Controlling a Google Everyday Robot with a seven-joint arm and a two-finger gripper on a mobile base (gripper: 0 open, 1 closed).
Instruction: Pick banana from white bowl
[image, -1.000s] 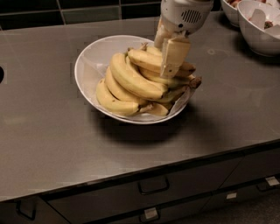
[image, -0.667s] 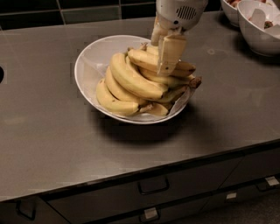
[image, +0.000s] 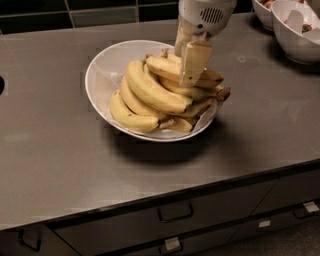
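The white bowl (image: 102, 67) stands in the middle of the grey counter and holds a pile of several yellow bananas. The banana (image: 161, 66) lies on top of the pile, long and slim, its dark tip pointing right. My gripper (image: 184, 67) comes down from the top of the view and sits at this top banana, straddling its middle. The banana still rests on the pile. Fatter curved bananas (image: 150, 92) lie below and to the left of it.
Two smaller white bowls (image: 295, 30) with food stand at the back right corner. The grey counter (image: 55, 150) runs to a front edge with drawers (image: 175, 212) below. A dark tiled wall is behind.
My gripper has shifted slightly left over the top banana. The bananas and the bowl have not moved.
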